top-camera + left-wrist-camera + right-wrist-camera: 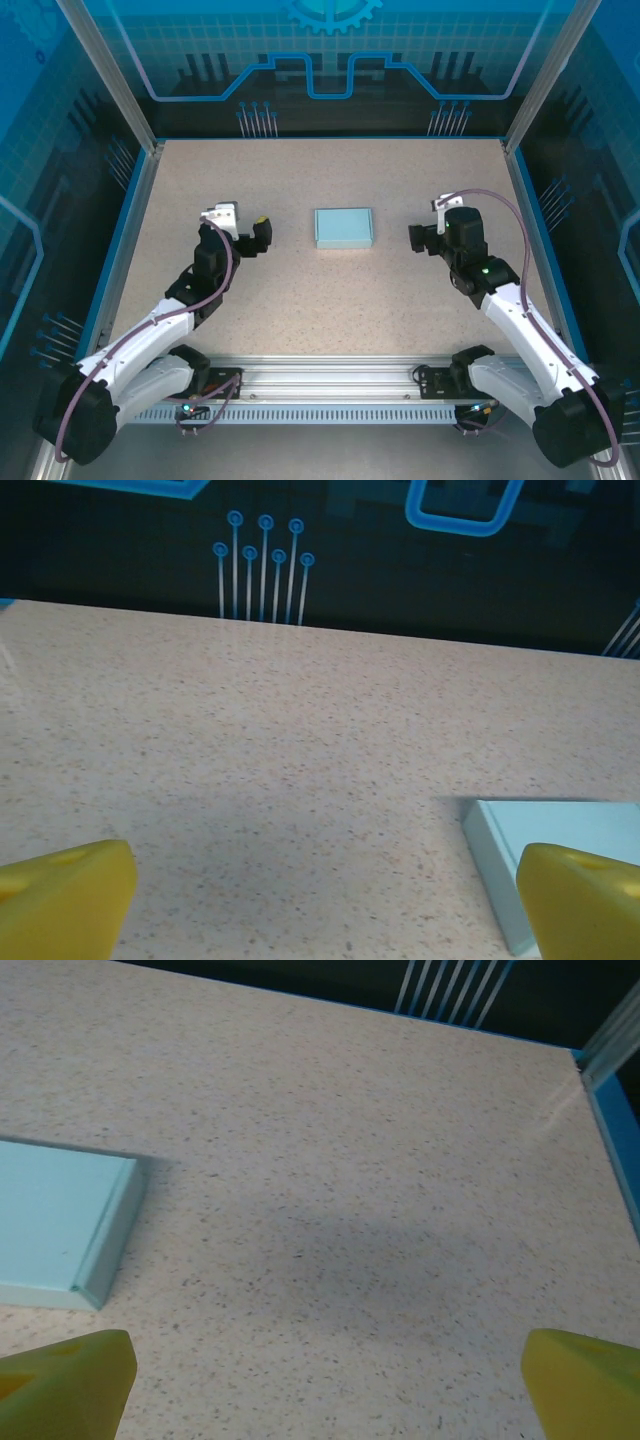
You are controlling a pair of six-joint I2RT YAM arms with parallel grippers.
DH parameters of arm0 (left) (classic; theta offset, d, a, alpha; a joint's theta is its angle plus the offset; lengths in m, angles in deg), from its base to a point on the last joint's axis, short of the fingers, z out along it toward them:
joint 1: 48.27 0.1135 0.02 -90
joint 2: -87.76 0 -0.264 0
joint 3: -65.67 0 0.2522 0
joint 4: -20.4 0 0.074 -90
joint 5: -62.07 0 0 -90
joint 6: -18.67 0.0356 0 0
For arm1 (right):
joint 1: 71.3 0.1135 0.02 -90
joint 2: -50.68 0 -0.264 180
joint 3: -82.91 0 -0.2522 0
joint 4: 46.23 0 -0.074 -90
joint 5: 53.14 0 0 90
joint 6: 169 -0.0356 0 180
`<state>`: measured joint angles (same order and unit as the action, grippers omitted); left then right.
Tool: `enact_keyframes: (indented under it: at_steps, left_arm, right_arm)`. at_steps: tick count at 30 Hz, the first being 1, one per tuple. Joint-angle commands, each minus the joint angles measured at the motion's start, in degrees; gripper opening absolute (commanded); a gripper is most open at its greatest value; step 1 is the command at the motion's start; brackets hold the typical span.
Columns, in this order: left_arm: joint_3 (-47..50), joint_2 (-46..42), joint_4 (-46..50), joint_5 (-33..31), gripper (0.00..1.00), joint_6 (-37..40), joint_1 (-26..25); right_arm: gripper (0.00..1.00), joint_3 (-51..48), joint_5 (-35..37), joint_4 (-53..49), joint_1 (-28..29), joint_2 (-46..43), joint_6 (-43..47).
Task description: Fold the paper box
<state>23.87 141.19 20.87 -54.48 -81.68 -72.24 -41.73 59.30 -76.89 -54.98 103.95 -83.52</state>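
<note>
**Looking at a closed box, both grippers empty**

Here's the top view: the paper box (343,227) sits at the centre of the frame on the tabletop (330,310) as a small, flat, pale-blue rectangle. No tabs or flaps stick out that I can make out, and its edges look square. I'd call the folding done, or as good as done. From up here I can't check whether every tab is tucked home, so that's a judgement. If anything is left, it's a last press on a seam, and I see no gap that asks for it.

Now my left gripper (258,235), left of the box in that view and apart from it. In the left wrist view its yellow fingertips (65,895) sit in the bottom corners, spread wide, with nothing between them but speckled tabletop. The box's corner pokes in at lower right, just behind one fingertip; they don't touch there.

Over to my right gripper (415,238), right of the box and also clear of it. In the right wrist view it is splayed just as wide, holding nothing, with the box at the left edge of the frame.
</note>
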Motion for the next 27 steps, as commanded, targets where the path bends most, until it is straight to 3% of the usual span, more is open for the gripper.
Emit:
enact_keyframes:
  at_steps: [1,6,10,14,27]
  left_arm:
    - [1.0,-0.8,0.2,-2.6,0.99,3.5,1.5]
    - [1.2,0.4,-0.2,-2.6,0.99,6.4,3.8]
    - [2.3,2.1,-3.7,-2.3,0.99,8.6,7.5]
    - [3.2,4.6,-6.6,-2.1,0.99,8.1,11.7]
    - [8.2,14.9,-22.3,7.2,0.99,7.0,20.5]
  right_arm:
    - [1.0,-3.0,4.8,3.9,-1.2,-1.9,-1.7]
    - [1.0,-5.4,4.7,6.0,-3.3,-1.5,-4.4]
    - [1.0,-6.2,9.6,6.0,-5.2,2.0,-13.2]
    - [1.0,-5.3,8.9,5.8,-8.0,7.3,-17.8]
    - [1.0,-7.9,9.6,20.9,-7.7,16.4,-10.8]
